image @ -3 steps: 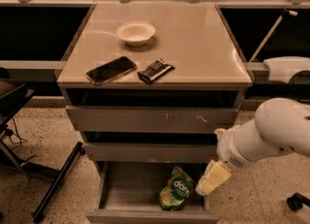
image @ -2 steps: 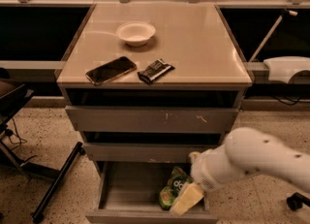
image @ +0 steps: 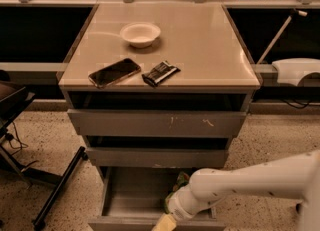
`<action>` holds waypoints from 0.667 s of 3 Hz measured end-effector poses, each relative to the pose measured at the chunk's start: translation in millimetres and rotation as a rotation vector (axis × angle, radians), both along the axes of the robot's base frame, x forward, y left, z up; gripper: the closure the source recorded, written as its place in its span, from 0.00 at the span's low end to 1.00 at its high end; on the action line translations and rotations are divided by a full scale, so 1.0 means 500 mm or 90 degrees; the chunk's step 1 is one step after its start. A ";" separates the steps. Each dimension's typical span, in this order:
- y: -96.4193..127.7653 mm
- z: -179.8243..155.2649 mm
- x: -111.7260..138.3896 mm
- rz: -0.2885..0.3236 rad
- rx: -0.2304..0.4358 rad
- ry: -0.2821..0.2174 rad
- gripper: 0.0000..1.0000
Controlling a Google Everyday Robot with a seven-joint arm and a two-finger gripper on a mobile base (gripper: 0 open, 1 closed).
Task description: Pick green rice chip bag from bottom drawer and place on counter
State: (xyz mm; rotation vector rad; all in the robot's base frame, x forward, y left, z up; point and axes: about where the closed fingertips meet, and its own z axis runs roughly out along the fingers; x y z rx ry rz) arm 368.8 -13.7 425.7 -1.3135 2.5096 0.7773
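Note:
The bottom drawer of the grey cabinet is pulled open. The green rice chip bag lies at its right side and only a small green strip shows behind my arm. My white arm reaches in from the right. My gripper is low over the drawer's front edge, just in front of and left of the bag, with its pale tip at the bottom of the view. The beige counter is the cabinet's top.
On the counter lie a white bowl, a dark phone and a dark wrapped snack bar. Two shallower drawers sit above the open one. A black chair base stands on the floor at the left.
My arm has swung left and down across the open drawer. The gripper now sits over the drawer's front and the arm covers most of the bag.

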 end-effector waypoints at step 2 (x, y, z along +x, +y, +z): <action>0.047 -0.070 -0.007 -0.029 0.001 0.039 0.00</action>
